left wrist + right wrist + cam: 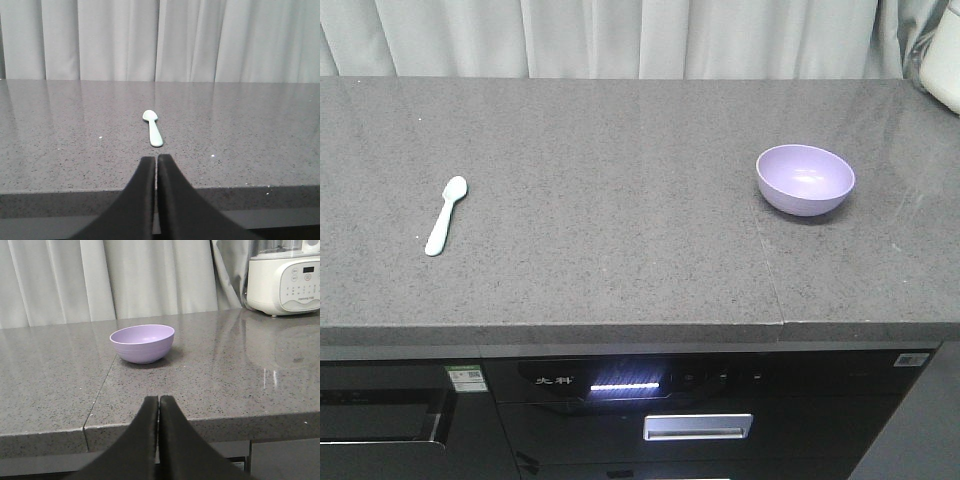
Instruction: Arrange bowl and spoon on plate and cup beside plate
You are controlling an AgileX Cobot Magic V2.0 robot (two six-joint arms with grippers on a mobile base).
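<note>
Little of the writing can be read. The dark appliance front [620, 420] under the bench [620, 290] carries two pale characters at its upper left, too small to make out. It also has a white sticker [468, 379] with a green band and a square code, and a smaller label [912, 359] at far right. A glowing white strip [625, 385] sits above a brushed metal handle [697, 427]. At the back right corner stands a glossy white countertop machine [282, 277]; its panel shows rows of tiny icons and a line of print too fine to read. The bench is polished grey speckled stone with a thin seam [770, 270] running front to back, and pale pleated curtains [620, 35] hang behind it. The spoon [446, 214], matte mint plastic with an oval head and a stubby handle, lies flat on the left part of the bench, head pointing away. The bowl [805, 178], smooth lavender plastic and round, stands upright on the right part, well apart from the spoon. The left end effector [156, 165], with black tapered fingers pressed together, holds nothing and sits at the bench's front edge in line with the spoon. The right end effector [159, 405] is likewise pressed together, facing the bowl.
</note>
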